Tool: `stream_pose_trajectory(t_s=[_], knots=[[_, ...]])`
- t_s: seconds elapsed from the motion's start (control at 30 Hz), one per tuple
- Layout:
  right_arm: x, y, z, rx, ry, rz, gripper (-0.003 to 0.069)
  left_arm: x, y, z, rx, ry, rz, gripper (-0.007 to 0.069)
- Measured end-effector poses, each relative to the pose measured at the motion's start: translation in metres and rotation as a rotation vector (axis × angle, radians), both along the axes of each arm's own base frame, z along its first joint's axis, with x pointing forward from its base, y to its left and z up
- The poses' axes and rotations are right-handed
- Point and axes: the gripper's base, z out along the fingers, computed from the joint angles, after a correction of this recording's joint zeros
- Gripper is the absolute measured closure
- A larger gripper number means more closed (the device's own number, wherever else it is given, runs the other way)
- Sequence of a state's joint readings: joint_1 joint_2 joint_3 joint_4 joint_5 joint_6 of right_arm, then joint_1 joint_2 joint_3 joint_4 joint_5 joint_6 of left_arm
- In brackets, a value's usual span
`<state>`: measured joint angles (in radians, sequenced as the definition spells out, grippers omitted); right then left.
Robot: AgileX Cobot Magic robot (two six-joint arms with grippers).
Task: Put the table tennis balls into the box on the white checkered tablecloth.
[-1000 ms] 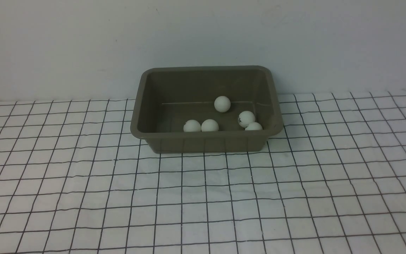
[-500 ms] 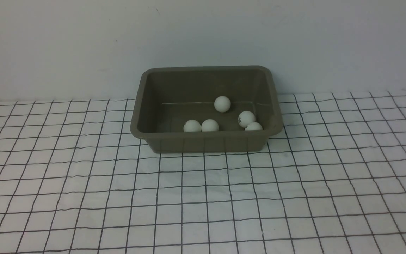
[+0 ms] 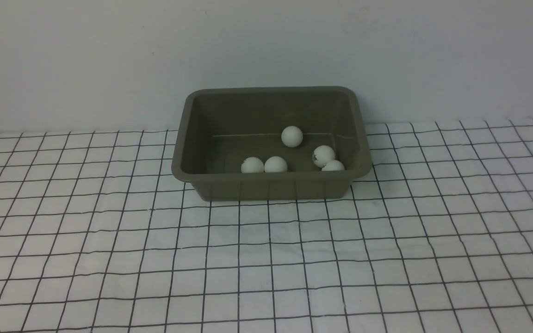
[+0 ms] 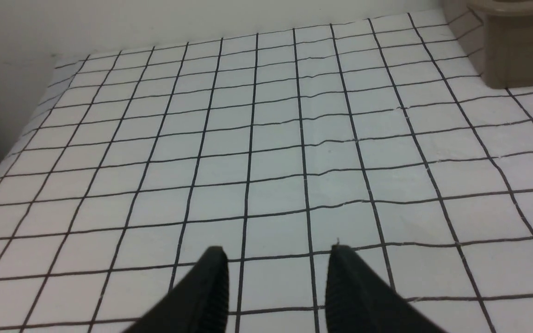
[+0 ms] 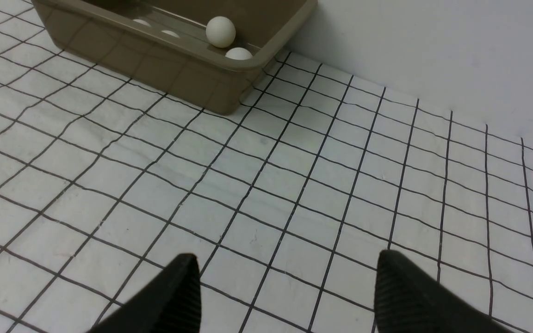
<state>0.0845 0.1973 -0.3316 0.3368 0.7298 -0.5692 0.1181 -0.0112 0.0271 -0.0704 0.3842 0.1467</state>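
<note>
Box (image 3: pixel 271 185) of olive-grey plastic standing on the white checkered tablecloth (image 3: pixel 266 259), at the middle of the cloth's far edge, close to the pale wall (image 3: pixel 266 41). All five table tennis balls (image 3: pixel 292 136) lie inside the box. One rests at the foot of the far wall of the box, slightly right of its middle. Two sit side by side, touching or nearly so, against the near wall, just left of centre (image 3: pixel 252 165). Two more lie in the near right corner, one partly hidden behind the rim; the other (image 3: pixel 323 155) carries a small dark mark. No ball lies on the cloth.

Left gripper (image 4: pixel 278 254), seen only in the left wrist view: both black fingers apart with a moderate gap, nothing between them, over bare cloth well away from the box, whose corner shows at the edge of that view.

Right gripper (image 5: pixel 287 263), seen only in the right wrist view: fingers spread wide, nothing between them, over bare cloth on the right side, with the right end of the box and four balls visible beyond.
</note>
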Motion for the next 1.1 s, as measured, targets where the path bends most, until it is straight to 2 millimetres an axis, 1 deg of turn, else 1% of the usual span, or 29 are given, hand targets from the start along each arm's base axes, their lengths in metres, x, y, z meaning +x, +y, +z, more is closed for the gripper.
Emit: stream_pose_trajectory(t_s=[0.67,1.1], knots=[[0.0000,0.0000,0.0000,0.000,0.000,0.000,0.0198,-0.0001,0.0012,-0.0001,-0.074,-0.007,0.038,0.0356],[0.0000,0.0000,0.0000,0.000,0.000,0.000,0.0198,-0.0001,0.0012,-0.0001,-0.078,-0.007,0.039,0.0356]])
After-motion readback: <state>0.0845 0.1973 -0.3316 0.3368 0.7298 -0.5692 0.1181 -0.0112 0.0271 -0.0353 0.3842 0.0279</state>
